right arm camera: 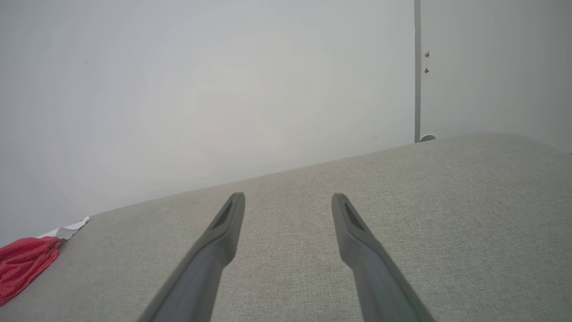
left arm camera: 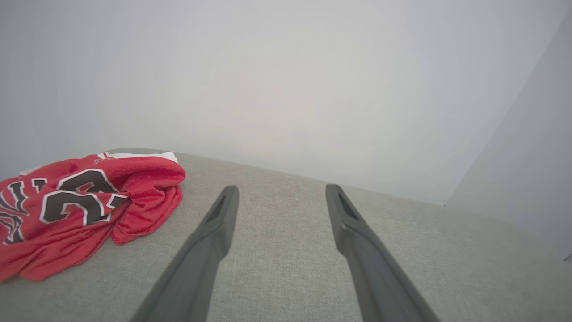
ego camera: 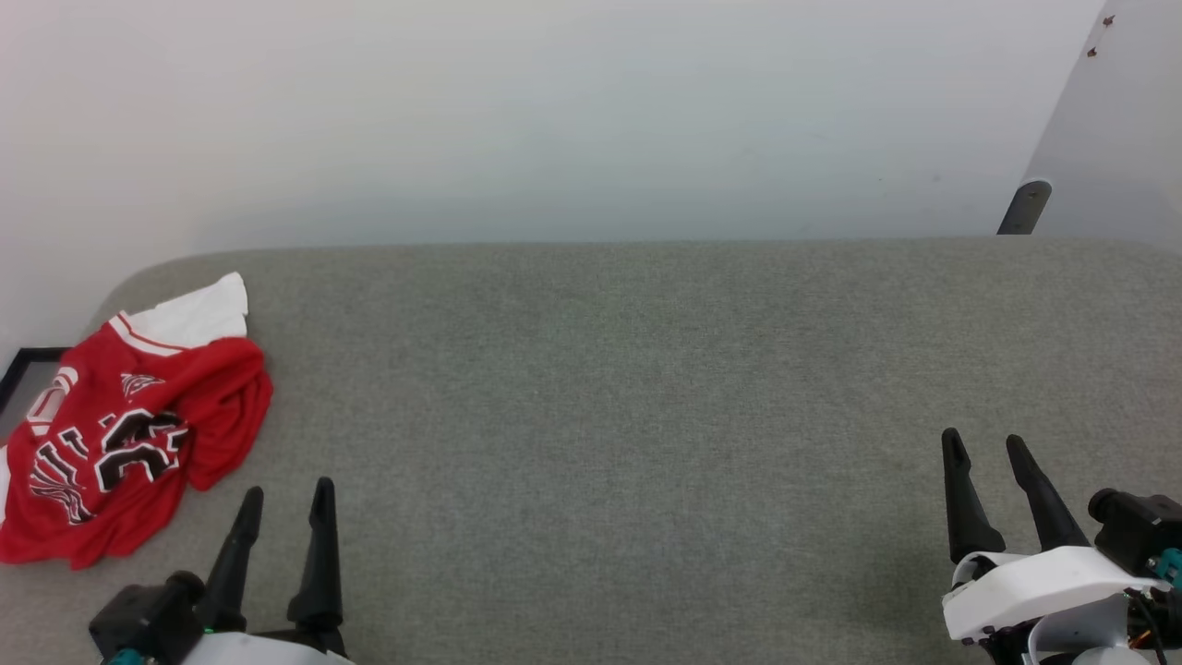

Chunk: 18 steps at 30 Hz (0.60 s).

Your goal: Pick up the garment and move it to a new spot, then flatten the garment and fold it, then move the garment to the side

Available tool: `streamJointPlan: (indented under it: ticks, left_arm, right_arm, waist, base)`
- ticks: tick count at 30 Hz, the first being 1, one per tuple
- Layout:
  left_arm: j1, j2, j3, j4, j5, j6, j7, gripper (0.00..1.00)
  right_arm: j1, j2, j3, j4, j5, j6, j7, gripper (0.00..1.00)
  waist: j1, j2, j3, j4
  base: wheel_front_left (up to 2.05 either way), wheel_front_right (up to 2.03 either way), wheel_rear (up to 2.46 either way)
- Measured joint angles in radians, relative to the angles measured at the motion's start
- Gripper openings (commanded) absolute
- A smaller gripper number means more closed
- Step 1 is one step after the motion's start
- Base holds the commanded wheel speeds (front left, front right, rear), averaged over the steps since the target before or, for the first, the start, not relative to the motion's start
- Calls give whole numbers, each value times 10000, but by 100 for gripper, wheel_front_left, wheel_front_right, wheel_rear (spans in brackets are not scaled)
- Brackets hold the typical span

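The garment [ego camera: 129,434] is a red jersey T-shirt with a white sleeve and black white-edged lettering. It lies crumpled at the far left of the grey padded surface [ego camera: 609,388]. My left gripper [ego camera: 286,497] stands open just right of the garment's near edge, apart from it, with nothing between its fingers. In the left wrist view the garment [left arm camera: 80,210] sits left of the open left gripper [left arm camera: 281,192]. My right gripper [ego camera: 983,448] is open and empty at the lower right, far from the garment. The right wrist view has the open right gripper [right arm camera: 288,199] and a red edge of the garment [right arm camera: 22,264] at far left.
A white wall [ego camera: 554,111] rises right behind the grey surface. A dark post [ego camera: 1023,208] stands at the back right corner. A black frame [ego camera: 23,369] shows past the surface's left edge. Bare grey surface spreads between the two grippers.
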Motion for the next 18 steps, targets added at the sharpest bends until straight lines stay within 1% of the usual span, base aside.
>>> streamJointPlan:
  ticks: [18]
  left_arm:
    - [196,-90,142,-261,1595,-274,-380,100]
  right_arm:
    - [4,12,13,-178,-1383,2,-263,100]
  waist:
    - [0,0,-27,11]
  base:
    - [0,0,0]
